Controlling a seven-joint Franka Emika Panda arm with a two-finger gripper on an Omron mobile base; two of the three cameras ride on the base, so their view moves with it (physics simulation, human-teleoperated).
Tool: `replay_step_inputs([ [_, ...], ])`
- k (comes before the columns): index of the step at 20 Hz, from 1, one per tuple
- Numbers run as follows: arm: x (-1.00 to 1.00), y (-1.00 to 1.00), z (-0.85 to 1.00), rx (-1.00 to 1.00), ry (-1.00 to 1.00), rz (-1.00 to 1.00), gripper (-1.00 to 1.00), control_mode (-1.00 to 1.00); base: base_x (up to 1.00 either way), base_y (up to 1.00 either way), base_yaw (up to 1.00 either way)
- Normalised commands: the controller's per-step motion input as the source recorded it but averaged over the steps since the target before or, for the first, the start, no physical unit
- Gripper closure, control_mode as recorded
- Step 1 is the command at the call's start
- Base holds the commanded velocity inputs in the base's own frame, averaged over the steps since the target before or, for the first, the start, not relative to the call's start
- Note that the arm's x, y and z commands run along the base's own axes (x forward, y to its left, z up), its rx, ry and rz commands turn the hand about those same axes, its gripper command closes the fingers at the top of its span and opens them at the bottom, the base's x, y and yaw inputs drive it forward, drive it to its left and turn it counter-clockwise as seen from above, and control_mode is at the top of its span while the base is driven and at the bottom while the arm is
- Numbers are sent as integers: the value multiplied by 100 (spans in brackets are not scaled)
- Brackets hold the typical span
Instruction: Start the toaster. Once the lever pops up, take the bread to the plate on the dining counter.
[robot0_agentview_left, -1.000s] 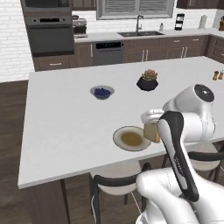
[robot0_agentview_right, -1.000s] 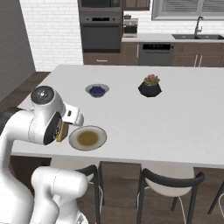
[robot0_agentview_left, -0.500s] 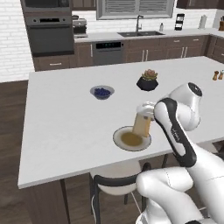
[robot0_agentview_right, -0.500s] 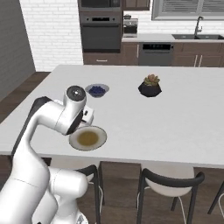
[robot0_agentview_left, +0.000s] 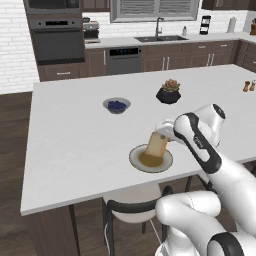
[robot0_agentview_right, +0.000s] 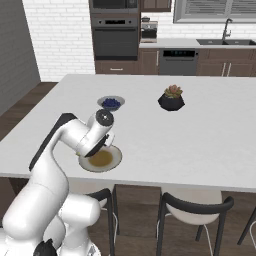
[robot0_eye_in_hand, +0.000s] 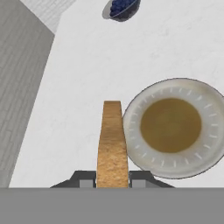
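your tool (robot0_agentview_left: 163, 134) has shifted slightly toward the plate and now holds the bread (robot0_agentview_left: 157, 145) clamped edge-on, just over the near rim of the plate (robot0_agentview_left: 134, 156) on the counter (robot0_agentview_left: 75, 145); only lowering and release look left.

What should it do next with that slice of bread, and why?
Probably shift a bit sideways and lower. The gripper is shut on the bread, which hangs edge-on beside the plate in the hand view, so it seems not yet squarely over it on the dining counter.
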Motion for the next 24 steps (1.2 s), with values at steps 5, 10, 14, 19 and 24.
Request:
replay_step_inputs([
  [5,34,-3,-5,5,9,0,100,-100,0,0,0],
  [10,33,-3,-11,3,10,0,100,-100,0,0,0],
  [14,27,0,-28,3,5,0,100,-100,0,0,0],
  [19,25,-1,-39,3,1,0,100,-100,0,0,0],
  [24,32,0,-36,2,0,0,100,-100,0,0,0],
])
